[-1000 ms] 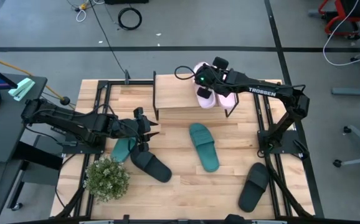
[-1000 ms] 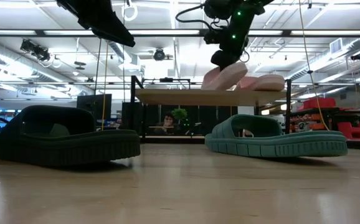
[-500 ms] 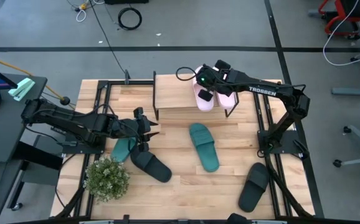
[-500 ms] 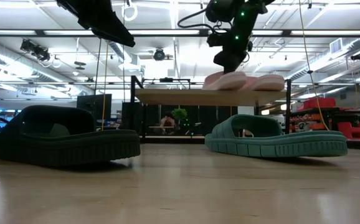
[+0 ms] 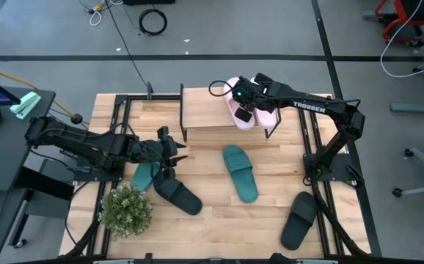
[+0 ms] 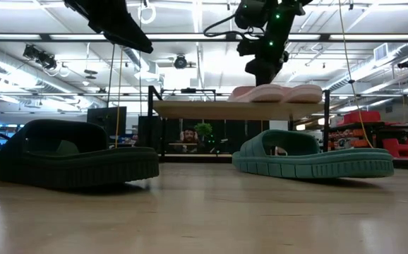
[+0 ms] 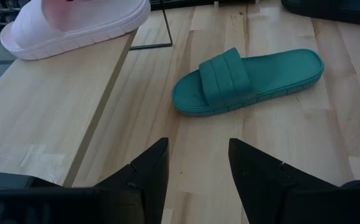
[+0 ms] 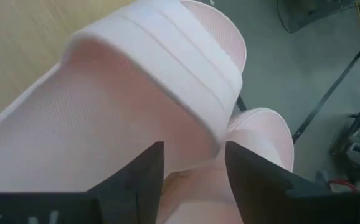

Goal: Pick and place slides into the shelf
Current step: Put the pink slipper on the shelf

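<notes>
Two pale pink slides (image 5: 239, 114) (image 5: 266, 115) lie side by side on the right end of the shelf's plank (image 5: 206, 110). In the low view both pink slides (image 6: 260, 92) (image 6: 303, 92) rest flat on the plank (image 6: 211, 108). My right gripper (image 8: 194, 171) is open just above the left pink slide (image 8: 136, 118). My left gripper (image 7: 198, 168) is open and hovers over the table's left part, above a teal slide (image 5: 144, 176) and a black slide (image 5: 177, 196). Another teal slide (image 5: 240, 173) lies mid-table, and another black slide (image 5: 298, 220) at the near right. My right gripper points down over the left pink slide, with its open fingers (image 8: 144, 177) on either side of the slide's inner side edge. I cannot tell whether they touch it. The slide lies flat on the shelf's plank.
A potted plant (image 5: 126, 211) stands at the near left corner. The left half of the shelf's plank (image 7: 43, 112) is bare wood. Black metal frames run along the table's left and right edges (image 5: 322, 169). The room with desks and people shows behind the table.
The pink slide under my right gripper was tilted a second ago, one end raised off the plank. It has tipped down and now lies flat beside the other pink slide. My right gripper has shifted slightly toward the near edge.
</notes>
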